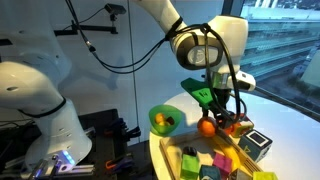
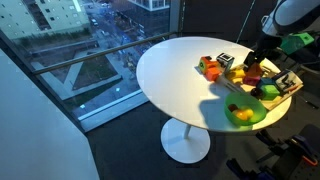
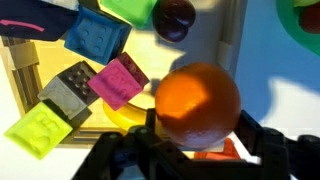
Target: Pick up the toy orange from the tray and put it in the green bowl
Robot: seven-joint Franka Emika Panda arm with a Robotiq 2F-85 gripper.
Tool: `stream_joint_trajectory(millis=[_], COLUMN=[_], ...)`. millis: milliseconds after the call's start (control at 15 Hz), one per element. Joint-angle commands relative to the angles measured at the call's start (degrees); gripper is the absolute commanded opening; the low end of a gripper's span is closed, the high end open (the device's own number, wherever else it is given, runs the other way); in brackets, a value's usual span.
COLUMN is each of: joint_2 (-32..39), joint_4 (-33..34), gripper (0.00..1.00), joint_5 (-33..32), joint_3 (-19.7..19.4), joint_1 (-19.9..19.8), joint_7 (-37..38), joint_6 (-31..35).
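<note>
My gripper (image 3: 197, 128) is shut on the toy orange (image 3: 197, 100), a smooth round orange ball that fills the middle of the wrist view. In an exterior view the toy orange (image 1: 207, 126) hangs in the gripper (image 1: 213, 120) just above the far end of the light wooden tray (image 1: 196, 147), beside the green bowl (image 1: 163, 118). The bowl stands on the white table next to the tray and shows in the wrist view at the top right corner (image 3: 305, 20). Tray (image 2: 285, 97) and bowl (image 2: 243, 113) also show in the other exterior view.
Several coloured blocks lie in the tray, among them a pink block (image 3: 118, 80), a blue block (image 3: 95, 35) and a lime block (image 3: 40, 128). A dark purple ball (image 3: 174, 17) lies by the tray rim. A red-orange blocky toy (image 2: 208, 68) and a black box (image 1: 255, 143) stand on the table.
</note>
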Motion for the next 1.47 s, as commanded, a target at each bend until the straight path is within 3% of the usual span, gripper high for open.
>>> stream_joint_trajectory(millis=[0,1400], joint_2=[-3.7,-15.2], joint_4=[-0.3,-13.2], gripper=[0.53,0.53], joint_5=[-0.5,0.2], joint_3=[0.2,2.8], joint_1=[1.1,7.3], joint_7=[0.1,-1.4], joint_6=[-3.5,-6.4])
